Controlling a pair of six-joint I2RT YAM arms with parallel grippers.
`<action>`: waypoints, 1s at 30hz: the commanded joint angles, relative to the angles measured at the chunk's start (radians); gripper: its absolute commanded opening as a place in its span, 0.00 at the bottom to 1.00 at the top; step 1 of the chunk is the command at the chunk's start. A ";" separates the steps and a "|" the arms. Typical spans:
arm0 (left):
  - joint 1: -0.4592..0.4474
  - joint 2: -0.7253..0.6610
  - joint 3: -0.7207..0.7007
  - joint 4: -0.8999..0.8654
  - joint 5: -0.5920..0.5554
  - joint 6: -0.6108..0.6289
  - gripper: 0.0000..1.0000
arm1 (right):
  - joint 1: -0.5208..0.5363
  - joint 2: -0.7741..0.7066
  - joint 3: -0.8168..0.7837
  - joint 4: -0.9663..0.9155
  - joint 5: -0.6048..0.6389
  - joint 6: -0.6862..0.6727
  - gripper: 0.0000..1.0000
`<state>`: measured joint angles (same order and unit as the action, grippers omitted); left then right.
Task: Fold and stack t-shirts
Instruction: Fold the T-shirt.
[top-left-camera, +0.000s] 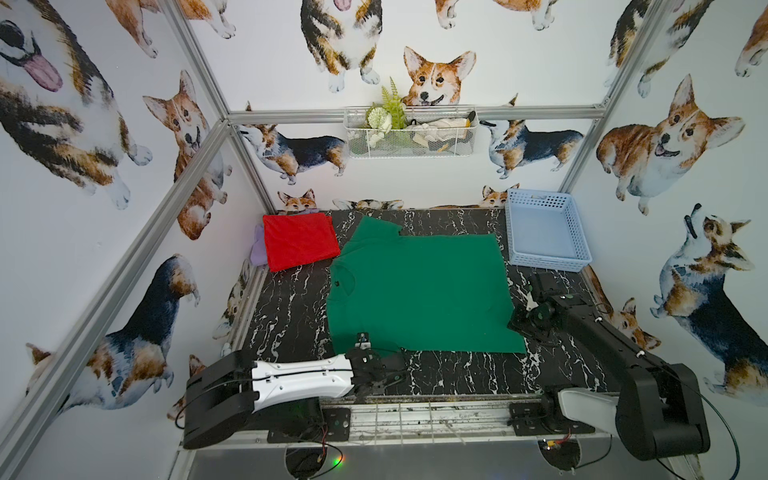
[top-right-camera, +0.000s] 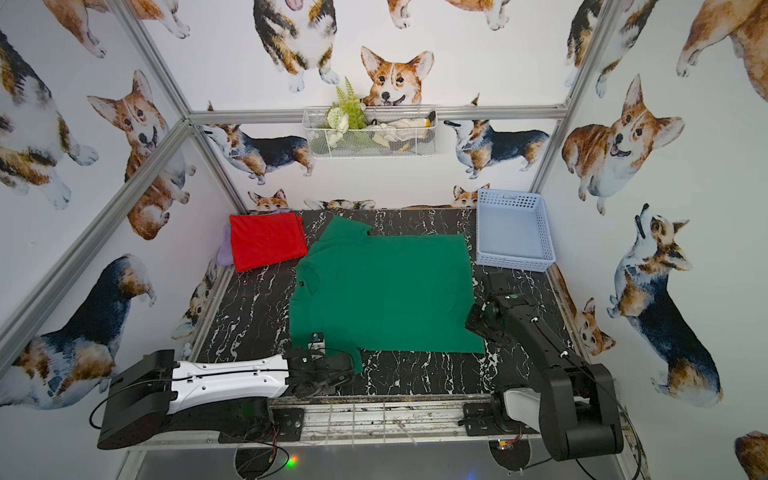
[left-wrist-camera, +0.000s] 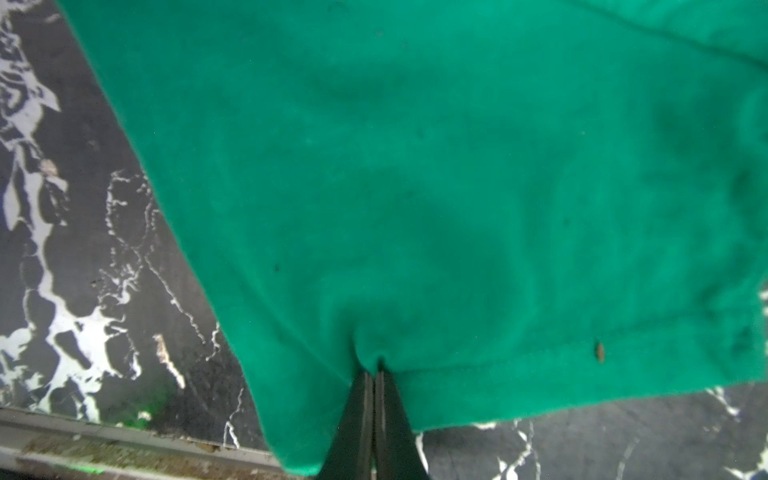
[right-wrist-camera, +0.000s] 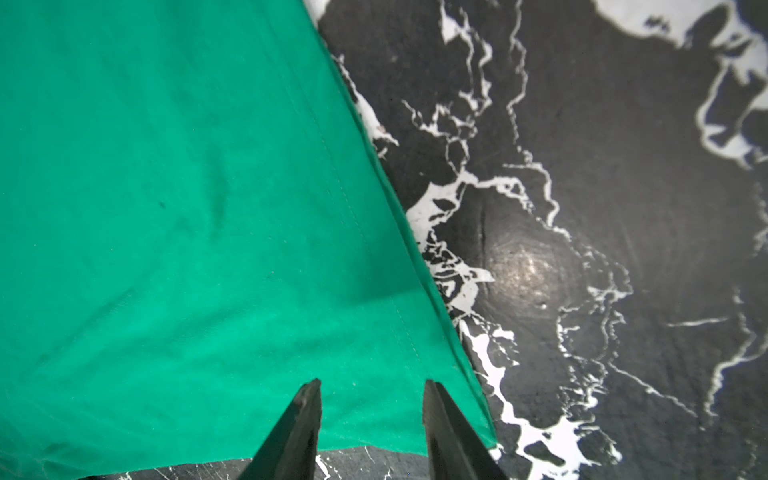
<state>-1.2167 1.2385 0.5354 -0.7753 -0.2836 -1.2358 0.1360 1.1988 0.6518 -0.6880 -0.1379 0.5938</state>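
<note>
Lying spread flat over the middle of the black, white-veined marble-patterned tabletop (top-left-camera: 286, 307) in both top views, the dark green short-sleeved cloth t-shirt (top-left-camera: 419, 291) has its collar towards the robot's left and its hem towards the right. A folded bright red cloth t-shirt (top-left-camera: 300, 241) sits in the far left corner on a lilac cloth (top-left-camera: 258, 249), just beside the green shirt's far sleeve. A pale blue perforated plastic basket (top-left-camera: 548, 262) stands in the far right corner. The left gripper (top-left-camera: 363, 338) is at the green shirt's near sleeve, and the right gripper (top-left-camera: 517, 324) is at its near hem corner. From the left wrist camera, the left gripper (left-wrist-camera: 374, 372) has its two dark fingers pressed together on the edge of the green cloth (left-wrist-camera: 415, 187), which puckers at their tips. From the right wrist camera, the right gripper (right-wrist-camera: 372, 384) has its fingers well apart above the hem corner of the green cloth (right-wrist-camera: 166, 208), gripping nothing.
</note>
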 joint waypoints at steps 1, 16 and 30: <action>0.001 -0.002 0.002 0.001 0.025 -0.005 0.00 | 0.015 -0.004 -0.018 -0.015 0.006 0.025 0.46; 0.002 -0.152 0.014 -0.099 -0.046 0.001 0.00 | 0.112 -0.068 -0.088 -0.032 0.055 0.104 0.43; 0.003 -0.203 0.034 -0.134 -0.102 0.010 0.00 | 0.120 -0.010 -0.132 0.044 0.045 0.107 0.00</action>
<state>-1.2160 1.0351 0.5495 -0.8719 -0.3458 -1.2213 0.2546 1.1847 0.5274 -0.6609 -0.1013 0.7010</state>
